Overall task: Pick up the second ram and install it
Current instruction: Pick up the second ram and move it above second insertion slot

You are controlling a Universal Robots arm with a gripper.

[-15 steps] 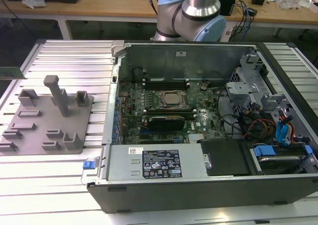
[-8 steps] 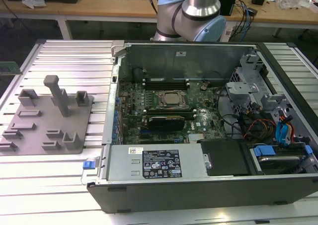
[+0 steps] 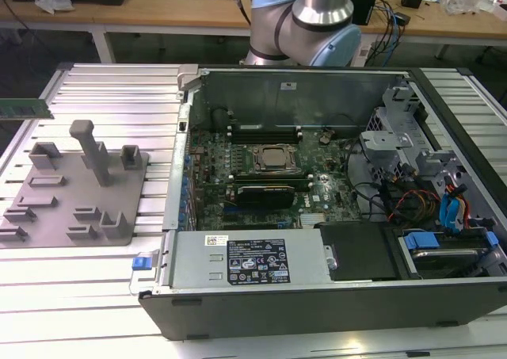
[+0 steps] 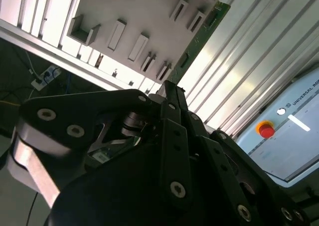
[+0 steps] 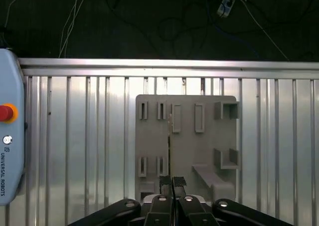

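Observation:
The second ram (image 5: 169,146) is a thin green stick seen edge-on in the first wrist view, reaching out from my fingertips above the gray holder plate (image 5: 189,151). In the second wrist view the ram (image 4: 199,41) runs from the fingertips toward the plate's corner (image 4: 149,11). In both wrist views my gripper (image 5: 172,180) (image 4: 168,86) is shut on the ram's near end. At the exterior view's far left a green stick (image 3: 24,108) hangs over the table's rim. It is the held one.
The open computer case (image 3: 317,295) lies at the exterior view's right, its motherboard (image 3: 261,169) facing up. The holder plate (image 3: 47,200) with upright posts sits on the slatted metal table (image 3: 95,280). A pendant with a red button (image 5: 6,113) lies on the slats.

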